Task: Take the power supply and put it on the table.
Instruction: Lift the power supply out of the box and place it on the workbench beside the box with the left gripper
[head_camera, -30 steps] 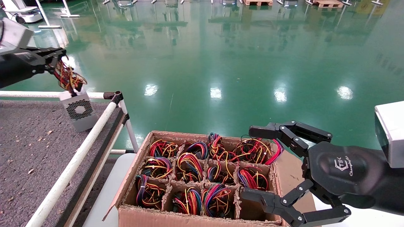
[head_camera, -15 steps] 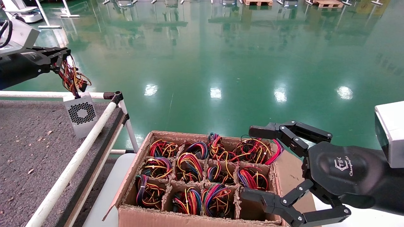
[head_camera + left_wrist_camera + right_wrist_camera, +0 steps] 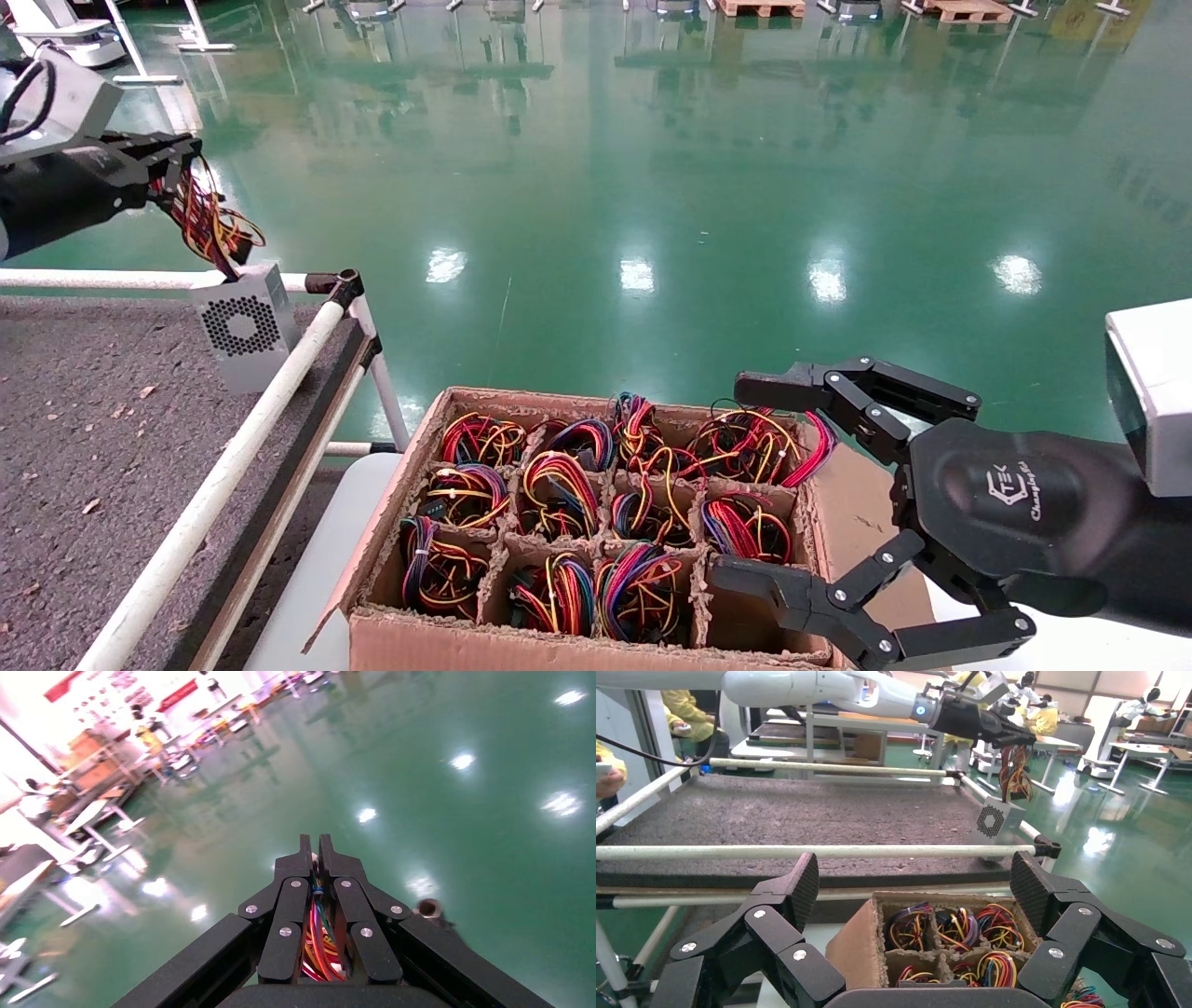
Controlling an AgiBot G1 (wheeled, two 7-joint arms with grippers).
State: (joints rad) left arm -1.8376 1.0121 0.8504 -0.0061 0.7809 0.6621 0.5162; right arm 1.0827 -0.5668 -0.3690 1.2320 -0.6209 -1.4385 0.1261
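**Power supply hanging by its wires over the surface corner**

Head view: left gripper (image 3: 172,163) clamped on the wires, power supply (image 3: 244,324) dangling below it, just inside the corner rail of the dark surface (image 3: 84,438); contact unclear. Right gripper (image 3: 792,485) spread wide, parked by the carton (image 3: 419,624).

Left wrist view: gripper (image 3: 315,860) pinched narrow on wires.

Right wrist view: power supply (image 3: 996,821) hanging over the surface's (image 3: 786,818) corner, long axis near upright.
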